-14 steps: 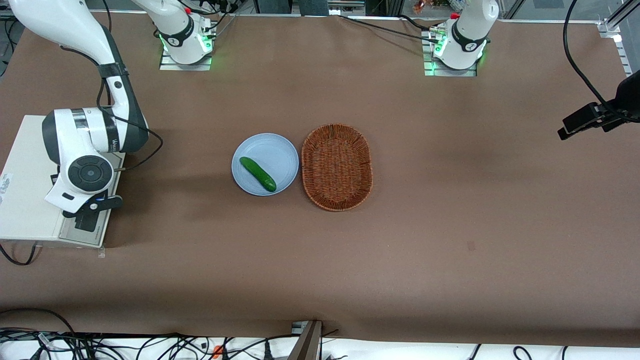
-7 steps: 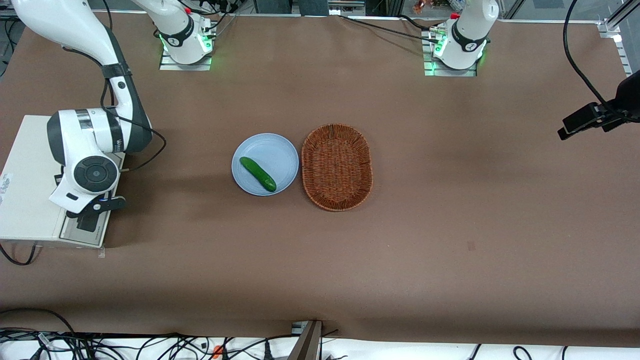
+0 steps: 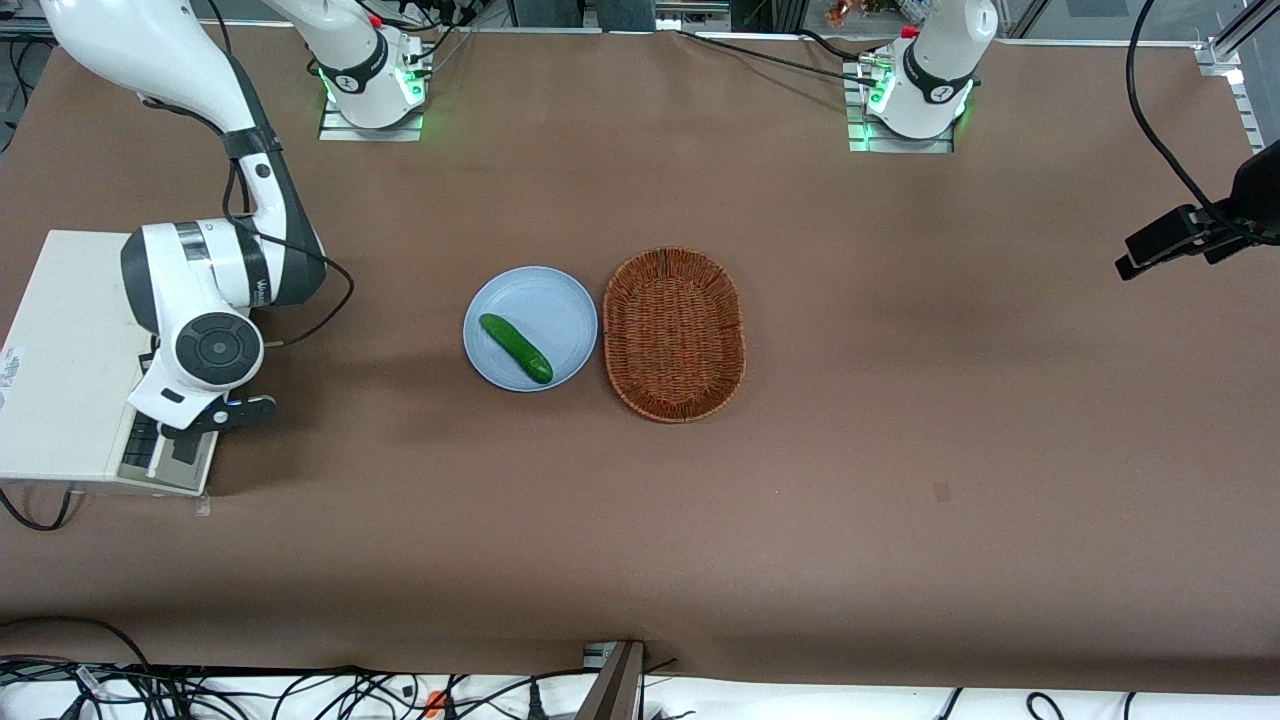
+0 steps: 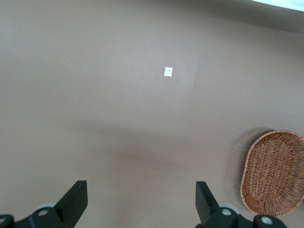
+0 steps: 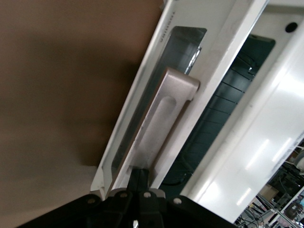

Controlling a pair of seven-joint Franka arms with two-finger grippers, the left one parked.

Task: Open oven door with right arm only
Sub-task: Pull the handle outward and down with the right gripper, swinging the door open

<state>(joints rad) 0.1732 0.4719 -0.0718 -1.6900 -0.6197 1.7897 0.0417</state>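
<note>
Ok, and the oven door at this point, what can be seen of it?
The oven door is a pale metal-framed rectangle with a dark glass window and a long brushed-silver bar handle across it. It stands ajar, tilted away from the off-white oven, and the gap shows the dark interior with thin rack wires. The gripper is at one end of the handle. From the front, the door sits at the working arm's end of the table, mostly hidden under the right arm.
</note>
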